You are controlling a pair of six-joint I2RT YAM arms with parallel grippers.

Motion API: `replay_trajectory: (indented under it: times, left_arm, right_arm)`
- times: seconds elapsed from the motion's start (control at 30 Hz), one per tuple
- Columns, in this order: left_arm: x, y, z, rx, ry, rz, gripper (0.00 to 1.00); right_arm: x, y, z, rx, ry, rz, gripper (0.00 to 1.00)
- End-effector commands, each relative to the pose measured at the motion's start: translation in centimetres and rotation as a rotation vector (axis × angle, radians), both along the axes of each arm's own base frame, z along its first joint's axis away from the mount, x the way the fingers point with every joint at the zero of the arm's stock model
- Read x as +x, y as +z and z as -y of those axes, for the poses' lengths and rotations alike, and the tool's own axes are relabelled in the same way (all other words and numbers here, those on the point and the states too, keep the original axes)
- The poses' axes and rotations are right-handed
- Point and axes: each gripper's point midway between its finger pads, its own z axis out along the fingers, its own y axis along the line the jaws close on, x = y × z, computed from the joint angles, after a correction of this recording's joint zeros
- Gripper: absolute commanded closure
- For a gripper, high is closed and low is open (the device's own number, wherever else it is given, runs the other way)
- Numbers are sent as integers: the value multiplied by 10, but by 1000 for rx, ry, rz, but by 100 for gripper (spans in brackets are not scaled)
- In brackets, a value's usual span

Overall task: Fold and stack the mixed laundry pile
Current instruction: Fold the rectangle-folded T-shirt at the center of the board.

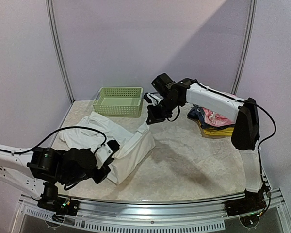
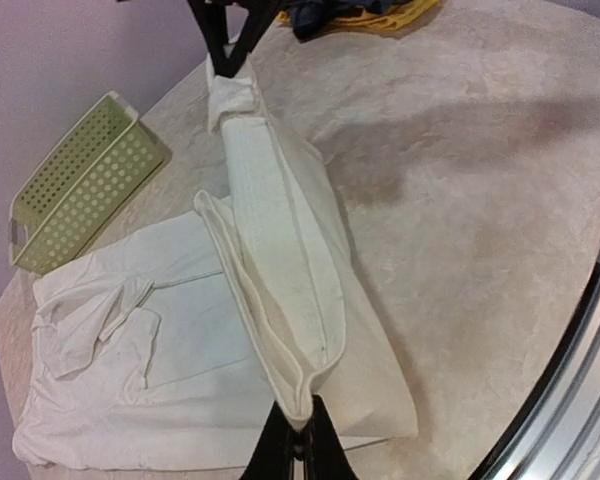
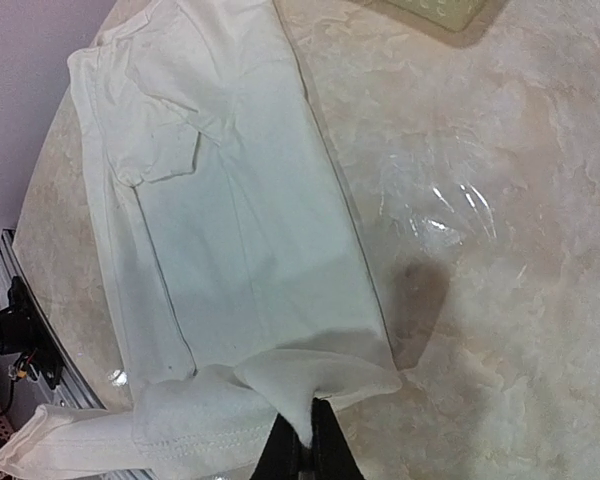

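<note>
At the left of the top view, the left gripper (image 1: 110,148) is raised well above the table (image 1: 199,165), its fingers pressed together on a hem of the white piece (image 1: 89,131). The left wrist view shows those dark fingertips pinching the near end of a long doubled band of cloth, which stands up off the flat part of the garment.

The white piece lies left of centre on the table. Most of it is spread flat, and a small patch pocket shows on it in the right wrist view. The lifted band runs from the left gripper diagonally up to the right gripper.

Behind the garment, near the back wall, the pale green lattice basket (image 1: 118,101) stands upright just beyond the cloth. Whether they touch cannot be told.

Right of the basket, the right gripper (image 1: 151,119) points down, its fingers closed on the far end of the same band, pinching a bunched corner of white cloth.

Farther right, behind the right arm, a pink piece (image 1: 214,116) lies on top of the dark blue and yellow clothes (image 1: 211,130), well apart from the white piece.
</note>
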Motion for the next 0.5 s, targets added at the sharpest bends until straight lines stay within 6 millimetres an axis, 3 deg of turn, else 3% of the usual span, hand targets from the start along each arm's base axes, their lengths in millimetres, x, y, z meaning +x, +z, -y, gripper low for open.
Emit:
replay_trajectory:
  times: [0.0, 0.27, 0.47]
  left_arm:
    - [21, -5, -39, 17, 162, 5, 100]
    - [46, 1, -81, -40, 352, 15, 100]
    - [58, 0, -98, -37, 452, 19, 100]
  right_arm:
    - [16, -11, -17, 29, 24, -9, 100]
    - [37, -25, -54, 133, 40, -10, 100]
    - [53, -27, -76, 226, 39, 31, 100]
